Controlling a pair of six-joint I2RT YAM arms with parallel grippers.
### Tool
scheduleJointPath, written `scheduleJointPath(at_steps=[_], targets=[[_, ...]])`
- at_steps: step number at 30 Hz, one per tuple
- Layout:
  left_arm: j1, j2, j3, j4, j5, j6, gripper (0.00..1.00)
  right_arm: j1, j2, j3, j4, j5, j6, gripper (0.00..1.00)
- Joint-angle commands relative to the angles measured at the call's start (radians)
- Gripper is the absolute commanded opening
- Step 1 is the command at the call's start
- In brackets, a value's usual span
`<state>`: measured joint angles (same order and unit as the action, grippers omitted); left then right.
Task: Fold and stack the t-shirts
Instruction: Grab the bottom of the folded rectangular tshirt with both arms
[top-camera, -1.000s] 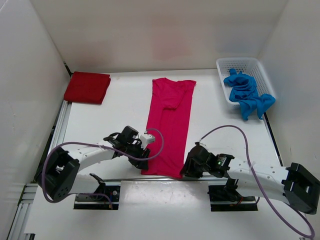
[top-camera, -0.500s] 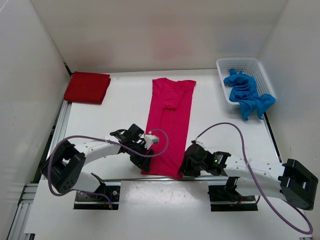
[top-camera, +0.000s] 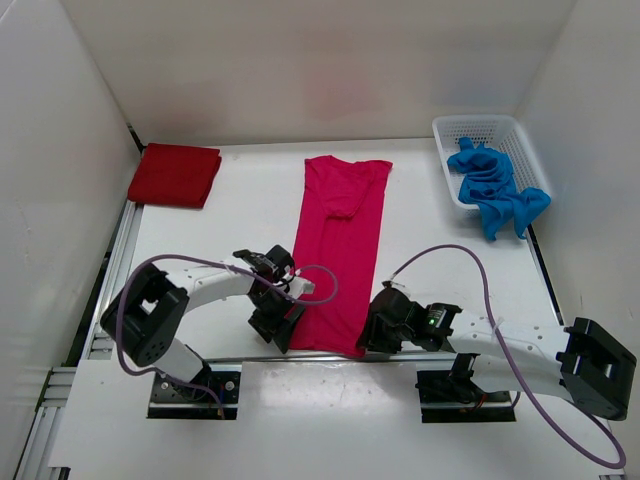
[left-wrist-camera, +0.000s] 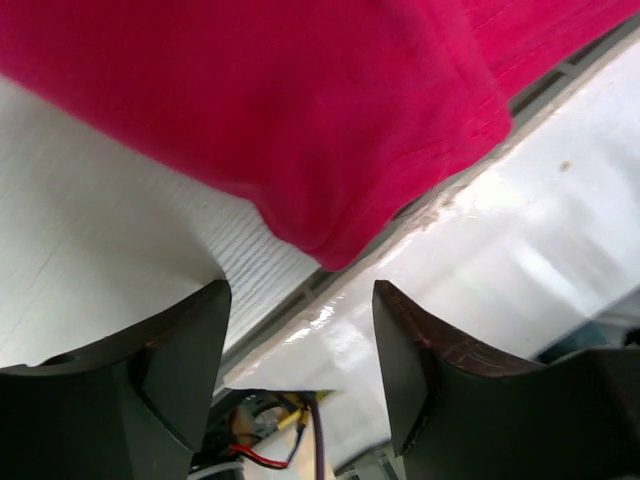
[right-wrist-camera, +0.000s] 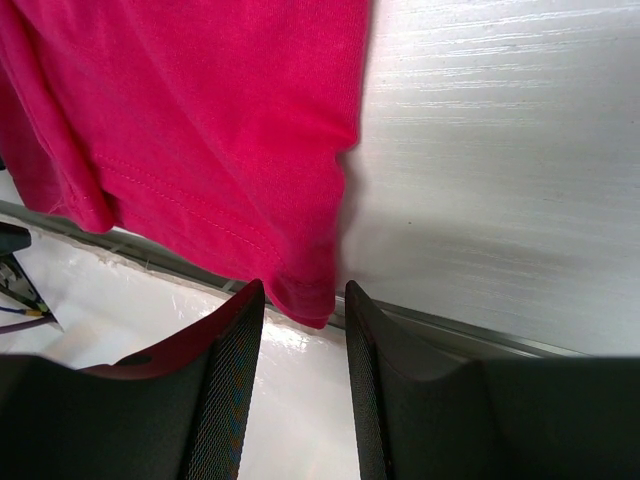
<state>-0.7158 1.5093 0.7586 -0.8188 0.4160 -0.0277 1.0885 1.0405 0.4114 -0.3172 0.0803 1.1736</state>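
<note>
- Magenta-pink t-shirt (top-camera: 340, 240) has both near hem corners lined up with a hand at 6 o'clock.
- The left hand (left-wrist-camera: 300, 300) stands with its fingers wide apart, and the left corner lies just beyond the tips, unpinched.
- The right hand (right-wrist-camera: 305, 300) has its fingers apart too, more narrowly. The right corner dips into the gap but does not look clamped.
- The shirt lies as a long narrow strip on the tabletop (top-camera: 220, 240), sleeves turned in, collar toward 12 o'clock and hem at the near edge. Its lengthwise fold looks done and the crosswise fold is yet to come.
- The dark red t-shirt (top-camera: 174, 175) sits folded flat at 10 o'clock, seemingly finished and the likely base of the stack.
- The bright blue t-shirt (top-camera: 495, 185) is crumpled in the white basket (top-camera: 450, 125) at 2 o'clock, spilling over its rim, not yet folded.
- By this judgement, about a third of the job is complete.
</note>
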Motion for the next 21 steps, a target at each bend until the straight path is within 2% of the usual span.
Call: scheduleJointPath(at_steps=[1, 11, 14, 18, 19, 21], targets=[[-0.005, 0.068, 0.027, 0.061, 0.006, 0.028, 0.71, 0.005, 0.001, 0.035, -0.019, 0.024, -0.015, 0.43], [-0.027, 0.065, 0.027, 0.105, 0.076, 0.028, 0.71, 0.005, 0.001, 0.035, -0.019, 0.024, -0.025, 0.43], [-0.027, 0.130, 0.027, 0.150, 0.076, 0.028, 0.71, 0.005, 0.001, 0.035, -0.019, 0.033, -0.025, 0.43], [-0.027, 0.199, 0.067, 0.184, 0.067, 0.028, 0.63, 0.005, 0.001, 0.035, -0.019, 0.033, -0.025, 0.43], [-0.027, 0.210, 0.067, 0.184, 0.067, 0.028, 0.56, 0.005, 0.001, 0.035, -0.019, 0.033, -0.025, 0.43], [-0.027, 0.230, 0.067, 0.184, 0.058, 0.028, 0.50, 0.005, 0.001, 0.035, -0.019, 0.033, -0.025, 0.43]])
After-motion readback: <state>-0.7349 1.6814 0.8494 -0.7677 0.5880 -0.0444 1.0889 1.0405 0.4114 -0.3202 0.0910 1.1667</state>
